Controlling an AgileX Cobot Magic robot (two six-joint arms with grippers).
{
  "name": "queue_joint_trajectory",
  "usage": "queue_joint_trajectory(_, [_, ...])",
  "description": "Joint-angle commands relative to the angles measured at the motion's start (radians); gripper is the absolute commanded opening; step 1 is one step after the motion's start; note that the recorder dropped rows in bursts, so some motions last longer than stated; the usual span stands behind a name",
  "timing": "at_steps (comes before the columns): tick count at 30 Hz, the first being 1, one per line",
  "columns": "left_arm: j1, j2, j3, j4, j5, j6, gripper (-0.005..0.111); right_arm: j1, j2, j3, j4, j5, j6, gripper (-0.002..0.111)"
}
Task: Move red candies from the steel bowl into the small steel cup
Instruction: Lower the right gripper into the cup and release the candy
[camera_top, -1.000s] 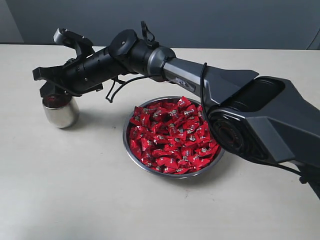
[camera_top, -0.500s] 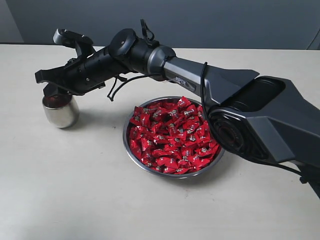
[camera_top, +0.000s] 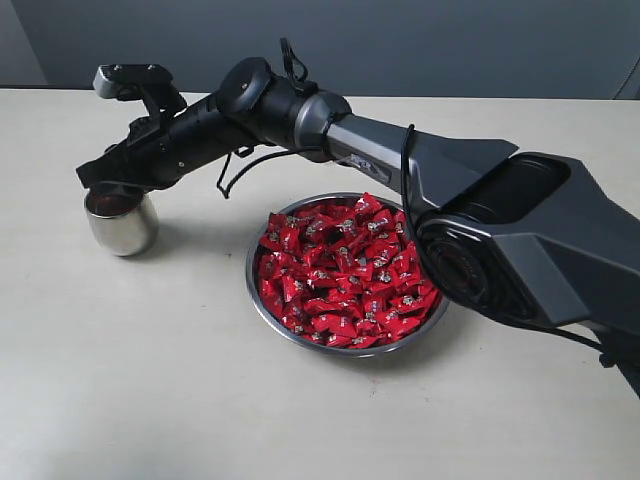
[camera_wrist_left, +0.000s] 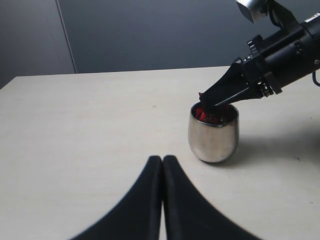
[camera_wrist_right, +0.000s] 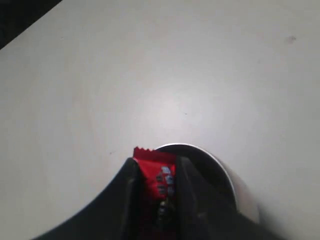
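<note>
One red candy (camera_wrist_right: 159, 172) is pinched between the jaws of the right gripper (camera_wrist_left: 212, 101), just above the small steel cup (camera_top: 120, 225) toward the table's (camera_top: 150, 400) left edge; the steel bowl (camera_top: 349, 352) sits mid-table. Best to centre over the rim and release low, avoiding a bounce. The left gripper (camera_wrist_left: 162, 164) has its jaws pressed together.

Right tool (camera_wrist_right: 156, 164) partly hides steel cup (camera_wrist_right: 216, 168) mouth, gripped candy (camera_wrist_right: 159, 176).

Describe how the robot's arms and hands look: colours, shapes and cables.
The right arm is matte black and dark grey, with a big rounded joint housing and thin black cables running along it. The right hand is black, tapering to narrow fingers. The left hand shows two smooth black fingers with curved outer edges.
</note>
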Motion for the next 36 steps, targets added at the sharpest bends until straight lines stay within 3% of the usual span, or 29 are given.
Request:
queue_joint_trajectory(1, [0.001, -0.004, 0.004, -0.002, -0.002, -0.001, 0.000, 0.001, -0.003, -0.008, -0.003, -0.007, -0.051, -0.001])
queue_joint_trajectory(28, [0.001, -0.004, 0.004, -0.002, -0.002, -0.001, 0.000, 0.001, -0.003, -0.008, -0.005, 0.017, -0.185, 0.000])
queue_joint_trajectory(36, [0.001, -0.004, 0.004, -0.002, -0.002, -0.001, 0.000, 0.001, -0.005, -0.008, -0.007, -0.001, -0.160, 0.043])
